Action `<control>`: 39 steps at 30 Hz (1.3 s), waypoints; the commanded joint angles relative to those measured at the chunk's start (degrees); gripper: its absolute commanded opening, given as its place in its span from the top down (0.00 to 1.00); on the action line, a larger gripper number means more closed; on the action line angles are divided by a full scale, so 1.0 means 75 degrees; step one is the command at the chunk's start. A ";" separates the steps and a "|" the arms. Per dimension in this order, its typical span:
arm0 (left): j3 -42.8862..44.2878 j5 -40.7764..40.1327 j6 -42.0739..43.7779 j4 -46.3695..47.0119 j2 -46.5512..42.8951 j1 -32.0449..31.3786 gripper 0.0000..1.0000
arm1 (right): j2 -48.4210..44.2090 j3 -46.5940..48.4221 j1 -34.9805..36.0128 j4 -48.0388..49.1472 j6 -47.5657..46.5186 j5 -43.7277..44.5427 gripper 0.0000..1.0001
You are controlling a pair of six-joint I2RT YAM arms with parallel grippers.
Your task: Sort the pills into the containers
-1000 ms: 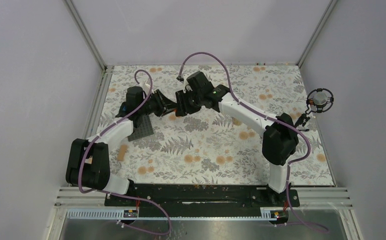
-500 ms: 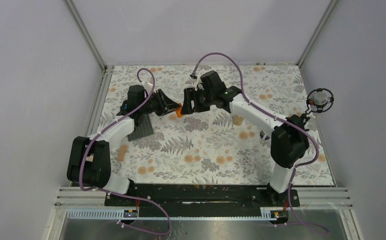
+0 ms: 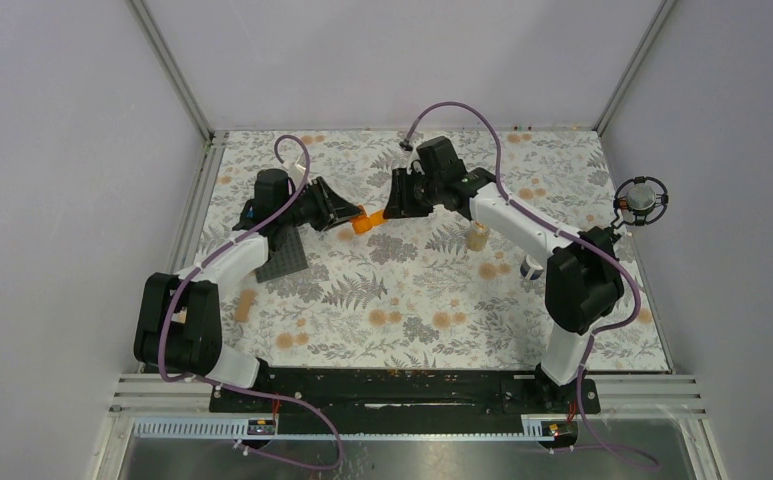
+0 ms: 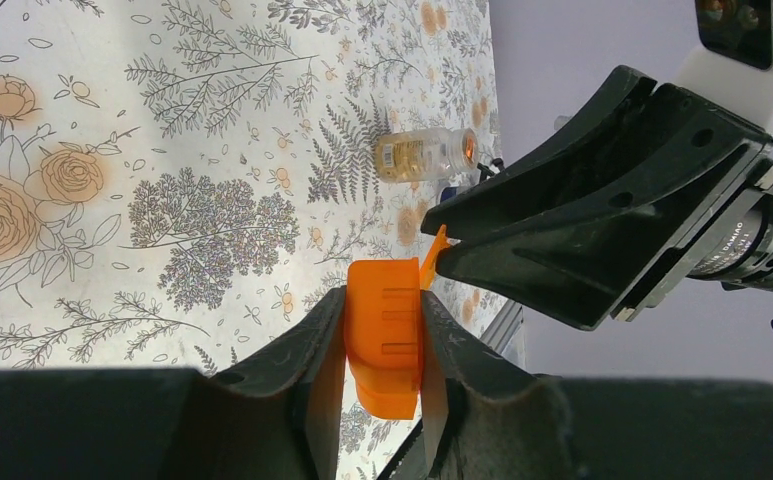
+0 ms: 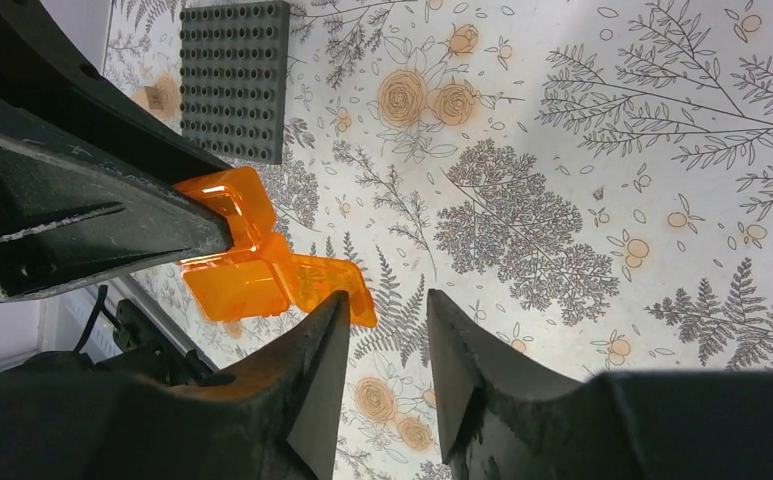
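My left gripper (image 3: pixel 348 214) is shut on the translucent orange hinged-lid box (image 3: pixel 365 221) and holds it well above the cloth. In the left wrist view the fingers (image 4: pixel 327 330) pinch the box's body (image 4: pixel 385 335) from both sides. In the right wrist view the box (image 5: pixel 237 275) has its lid (image 5: pixel 334 287) swung open. My right gripper (image 3: pixel 395 206) is open and empty, just right of the box, and the lid's edge lies by its left fingertip (image 5: pixel 334 310). The clear tan bottle (image 3: pixel 476 237) stands right of it and also shows in the left wrist view (image 4: pixel 424 154). A small white-and-dark bottle (image 3: pixel 528 268) stands further right.
The dark grey studded plate (image 3: pixel 284 255) lies under the left arm and shows in the right wrist view (image 5: pixel 234 80). A small tan piece (image 3: pixel 246 303) lies near the left edge. A round black fixture (image 3: pixel 642 199) hangs at the right wall.
My right gripper has drawn back to the right, away from the left gripper. The orange box, partly hidden between them before, now shows with its lid open. The tan bottle has come into view.
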 commanded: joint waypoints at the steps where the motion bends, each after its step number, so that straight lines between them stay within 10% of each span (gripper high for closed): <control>1: 0.0353 0.0160 0.0112 0.0325 -0.0094 0.0025 1.00 | -0.0083 0.0193 -0.0041 0.0226 -0.0007 -0.0356 0.51; 6: 0.0336 0.0153 0.0123 0.0347 -0.0128 0.0026 1.00 | -0.0192 -0.0123 -0.0225 0.1087 0.0374 -0.1615 0.33; 22: 0.0312 0.0213 -0.0113 0.0707 -0.0134 0.0027 1.00 | 0.0227 -0.0285 -0.0304 0.1492 0.0477 -0.2884 0.61; 28: 0.0283 0.0217 -0.0146 0.0746 -0.0132 0.0029 0.99 | 0.0339 -0.0216 -0.0316 0.1282 0.0323 -0.2624 0.97; 34: 0.0269 -0.0484 0.0185 0.0104 -0.0243 0.0037 0.37 | 0.0231 -0.0092 -0.0314 0.0660 -0.0245 -0.1929 1.00; 39: 0.0235 -0.1203 0.0575 -0.0499 -0.0376 0.0054 0.18 | 0.0354 0.0311 -0.0323 -0.0503 -0.1119 -0.1144 1.00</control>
